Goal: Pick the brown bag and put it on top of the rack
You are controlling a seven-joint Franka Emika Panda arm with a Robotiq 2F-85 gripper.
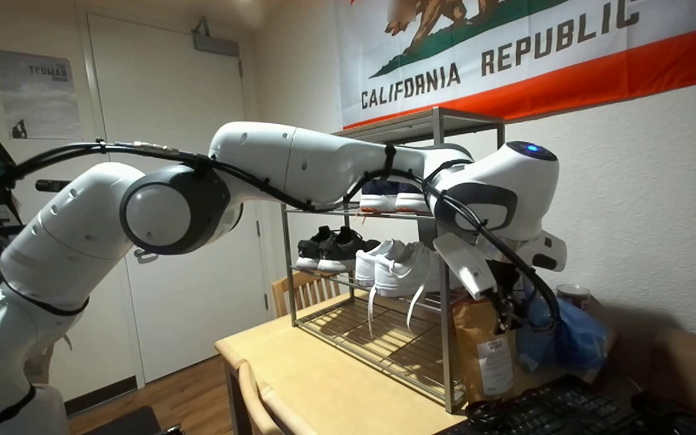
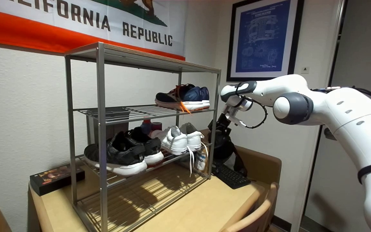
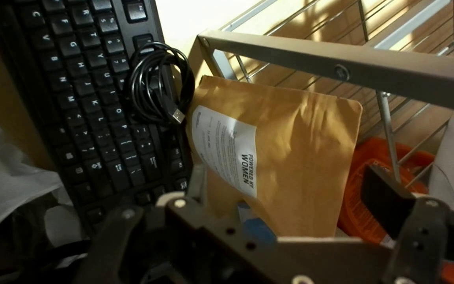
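Observation:
The brown bag (image 1: pixel 469 338) with a white label stands upright just beside the end post of the metal rack (image 1: pixel 446 362). In the wrist view the bag (image 3: pixel 302 157) shows its label, and the rack's bar (image 3: pixel 290 49) passes close by it. I cannot make out the bag in an exterior view where the gripper (image 2: pixel 219 127) reaches down behind the rack's end (image 2: pixel 159 61). My gripper (image 1: pixel 508 311) is above and around the bag's upper part. In the wrist view its fingers (image 3: pixel 290 193) are wide apart, with the bag showing between them. Contact cannot be told.
A black keyboard (image 3: pixel 93 98) with a coiled cable (image 3: pixel 156 83) lies by the bag. A blue bag (image 1: pixel 565 338) stands behind it. An orange container (image 3: pixel 369 213) is near a finger. White shoes (image 1: pixel 399 269), black shoes (image 2: pixel 124 153) and dark blue shoes (image 2: pixel 185 98) sit on rack shelves.

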